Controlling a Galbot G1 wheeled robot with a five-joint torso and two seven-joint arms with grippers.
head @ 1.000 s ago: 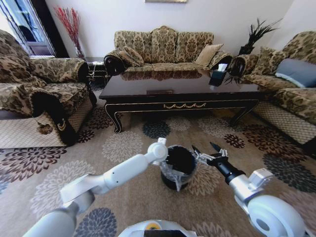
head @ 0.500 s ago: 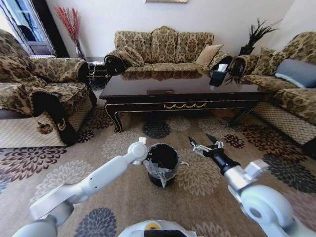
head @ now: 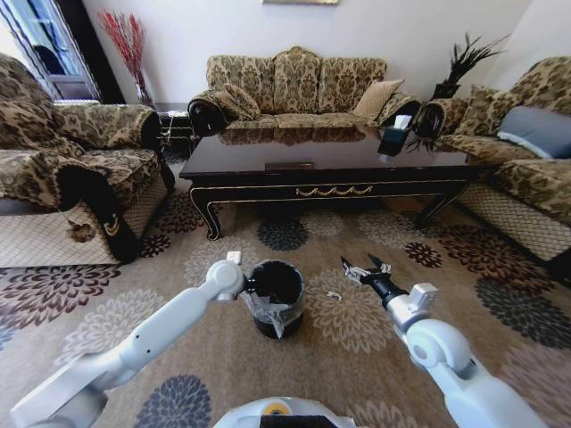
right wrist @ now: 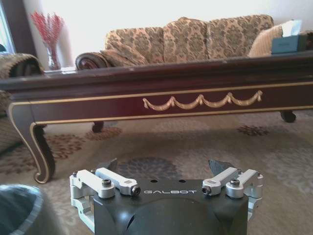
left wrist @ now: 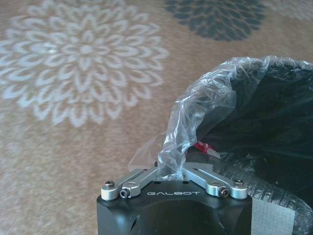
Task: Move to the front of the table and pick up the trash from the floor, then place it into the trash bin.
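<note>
A flowered carpet (head: 223,259) spreads between patterned sofas (head: 299,85). The table (head: 326,160) runs lengthwise across the room. Before it stands the trash bin (head: 275,299), upright, mouth up, the left gripper (head: 243,283) clamped on its liner. A white trash (head: 334,295) scrap lies beside the bin, near the right gripper (head: 364,267), fingers apart.

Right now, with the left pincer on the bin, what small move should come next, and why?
Probably lower the right pincer, jaws open, toward the small white trash on the carpet just beside it. The left pincer grips the trash bin by its liner, so the bin sits ready.
</note>
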